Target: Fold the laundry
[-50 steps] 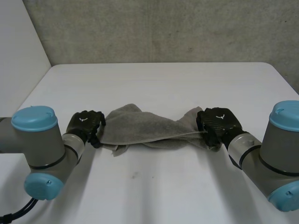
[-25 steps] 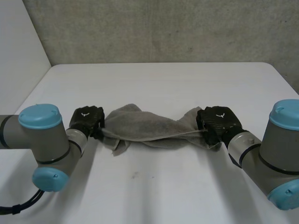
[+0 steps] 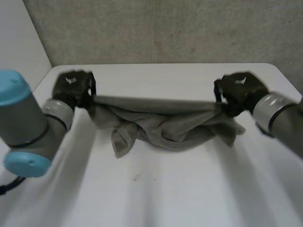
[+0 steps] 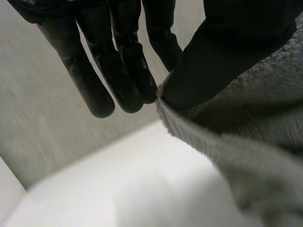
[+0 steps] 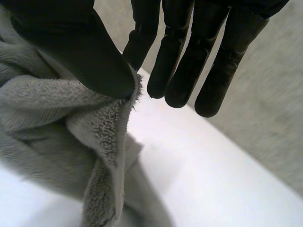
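We are pinching the edge of a grey towel (image 5: 57, 123) with our right hand (image 5: 189, 56), the thumb pressing it against the nearest finger while the other fingers are pointing out straight. The towel is hanging in bunched folds below the thumb, over the white table (image 5: 203, 184), with a grey wall (image 5: 272, 118) beyond.

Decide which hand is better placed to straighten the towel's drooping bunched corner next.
Left, probably. Both the left hand and right hand pinch the taut top edge of the towel, but the bunched corner hangs nearer the left.
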Controlling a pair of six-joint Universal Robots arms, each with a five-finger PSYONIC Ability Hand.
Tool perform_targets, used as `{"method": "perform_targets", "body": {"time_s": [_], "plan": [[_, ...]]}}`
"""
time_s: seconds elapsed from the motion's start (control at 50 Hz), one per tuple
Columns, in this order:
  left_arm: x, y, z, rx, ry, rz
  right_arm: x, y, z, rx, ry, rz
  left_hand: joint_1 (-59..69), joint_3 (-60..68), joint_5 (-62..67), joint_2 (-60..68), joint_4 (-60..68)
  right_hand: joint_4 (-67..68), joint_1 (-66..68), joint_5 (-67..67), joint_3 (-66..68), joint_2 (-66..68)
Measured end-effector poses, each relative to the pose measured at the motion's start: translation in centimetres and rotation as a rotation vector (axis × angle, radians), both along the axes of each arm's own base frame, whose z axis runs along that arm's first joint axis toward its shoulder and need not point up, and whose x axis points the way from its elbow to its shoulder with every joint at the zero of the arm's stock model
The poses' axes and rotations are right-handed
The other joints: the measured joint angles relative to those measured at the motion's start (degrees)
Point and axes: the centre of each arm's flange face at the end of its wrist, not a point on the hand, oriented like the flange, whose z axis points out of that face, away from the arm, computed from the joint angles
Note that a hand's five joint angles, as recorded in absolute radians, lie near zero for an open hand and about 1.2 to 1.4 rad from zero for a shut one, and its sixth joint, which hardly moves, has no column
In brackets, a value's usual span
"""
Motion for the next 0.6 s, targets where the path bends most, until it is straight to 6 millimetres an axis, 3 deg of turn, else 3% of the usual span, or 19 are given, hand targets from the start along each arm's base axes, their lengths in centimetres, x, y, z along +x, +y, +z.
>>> {"method": "perform_targets", "body": {"time_s": [0.04, 0.12, 0.2, 0.24, 0.28, 0.36, 0.38, 0.4, 0.44, 0.46, 0.54, 0.6], "plan": [[0.1, 0.4, 1.8, -0.038, 0.013, -0.005, -0.1, -0.1, 1.5, -0.035, 0.024, 0.003, 0.0, 0.01, 0.0, 0.01, 0.01, 0.0, 0.0, 0.0, 0.0, 0.0], [0.3, 2.4, 8.4, -0.174, 0.047, -0.037, -0.6, 0.1, 7.1, -0.177, 0.099, 0.006, 0.5, 0.02, 0.4, 0.02, 0.01, 0.0, 0.0, 0.0, 0.0, 0.01], [0.6, 3.9, 11.5, -0.223, 0.021, -0.063, -1.0, 0.7, 10.4, -0.25, 0.146, 0.005, 0.55, 0.02, 0.57, 0.02, 0.02, 0.0, 0.0, 0.01, 0.0, 0.01], [0.7, 4.3, 11.9, -0.208, -0.026, -0.073, -1.2, 0.8, 10.9, -0.253, 0.173, 0.008, 0.55, 0.02, 0.57, 0.02, 0.02, 0.0, 0.0, 0.01, 0.0, 0.01], [0.7, 4.4, 11.8, -0.19, -0.056, -0.078, -1.2, 0.8, 10.8, -0.241, 0.193, 0.012, 0.55, 0.02, 0.58, 0.02, 0.02, 0.0, 0.0, 0.01, 0.0, 0.01], [0.3, 3.7, 8.8, -0.049, -0.207, -0.1, -1.0, -0.3, 7.9, -0.148, 0.304, 0.046, 0.56, 0.02, 0.58, 0.02, 0.03, 0.0, 0.0, 0.01, 0.0, 0.01], [0.3, 3.7, 8.8, -0.049, -0.207, -0.1, -1.0, -0.3, 7.9, -0.148, 0.304, 0.046, 0.56, 0.02, 0.58, 0.02, 0.03, 0.0, 0.0, 0.01, 0.0, 0.01], [0.0, 3.1, 6.6, 0.029, -0.269, -0.115, -0.7, -1.1, 5.9, -0.097, 0.356, 0.064, 0.56, 0.02, 0.58, 0.02, 0.03, 0.0, 0.0, 0.02, 0.0, 0.01], [-0.2, 2.6, 5.1, 0.079, -0.302, -0.125, -0.6, -1.6, 4.7, -0.07, 0.379, 0.072, 0.56, 0.02, 0.58, 0.02, 0.03, 0.0, 0.0, 0.03, 0.0, 0.01], [-0.5, 1.8, 3.4, 0.123, -0.331, -0.134, -0.4, -2.3, 3.3, -0.044, 0.4, 0.078, 0.57, 0.02, 0.58, 0.02, 0.03, 0.0, 0.0, 0.03, 0.0, 0.01], [-1.6, -0.8, 0.4, 0.159, -0.36, -0.143, 0.4, -4.2, 1.3, -0.059, 0.414, 0.07, 0.89, 0.02, 0.58, 0.02, 0.03, 0.0, 0.0, 0.03, 0.0, 0.01], [-2.4, -2.9, 0.1, 0.111, -0.348, -0.132, 1.2, -5.8, 1.2, -0.142, 0.4, 0.041, 1.08, 0.03, 0.58, 0.02, 0.03, 0.0, 0.0, 0.02, 0.0, 0.01]]}}
